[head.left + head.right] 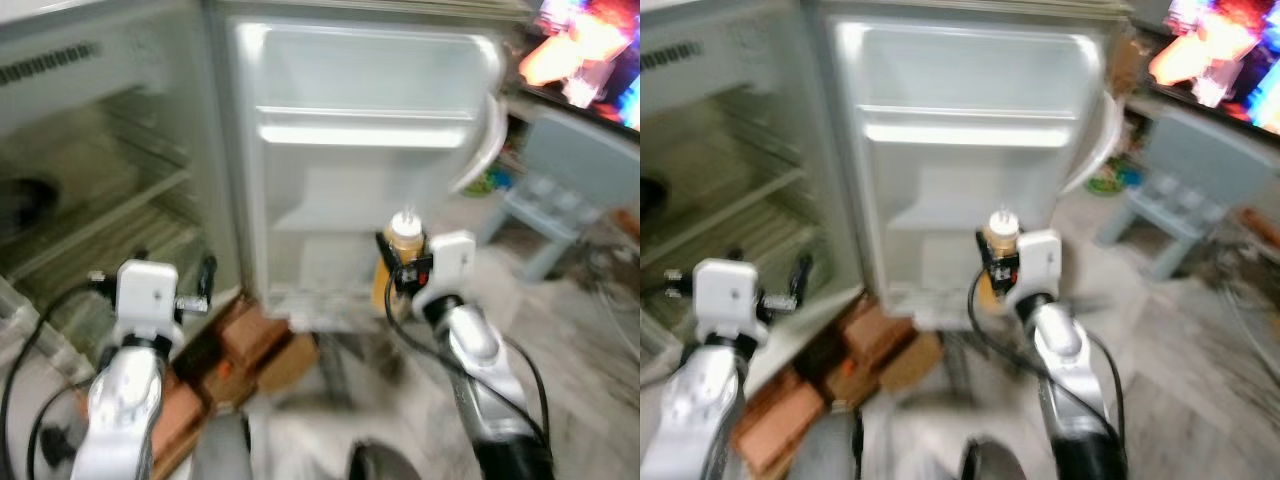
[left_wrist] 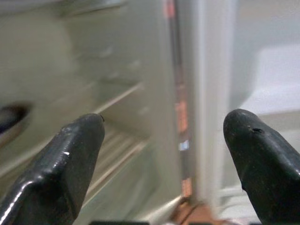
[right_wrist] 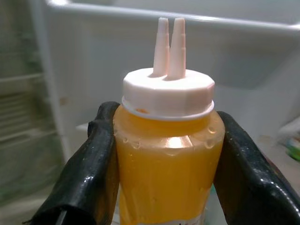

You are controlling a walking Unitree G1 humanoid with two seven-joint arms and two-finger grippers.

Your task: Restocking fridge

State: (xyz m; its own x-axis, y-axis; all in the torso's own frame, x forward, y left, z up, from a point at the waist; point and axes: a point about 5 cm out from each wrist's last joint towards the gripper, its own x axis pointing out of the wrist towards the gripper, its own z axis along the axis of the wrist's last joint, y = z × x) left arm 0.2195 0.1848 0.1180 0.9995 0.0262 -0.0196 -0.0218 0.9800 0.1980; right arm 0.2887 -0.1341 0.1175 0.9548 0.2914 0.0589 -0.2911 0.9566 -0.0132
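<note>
Right hand (image 3: 164,154) gripping yellow sauce bottle (image 3: 166,154) upright before open fridge door (image 1: 370,150); left hand (image 2: 164,154) gaping empty toward fridge shelves (image 2: 117,140).

One fridge (image 1: 130,150) stands open, with one door (image 1: 360,150) swung wide. One yellow squeeze bottle (image 3: 166,154), capped with two white nozzles (image 3: 169,47). Two grippers, left (image 2: 164,154) and right (image 3: 164,173). One pale blue stool (image 1: 560,190)
</note>
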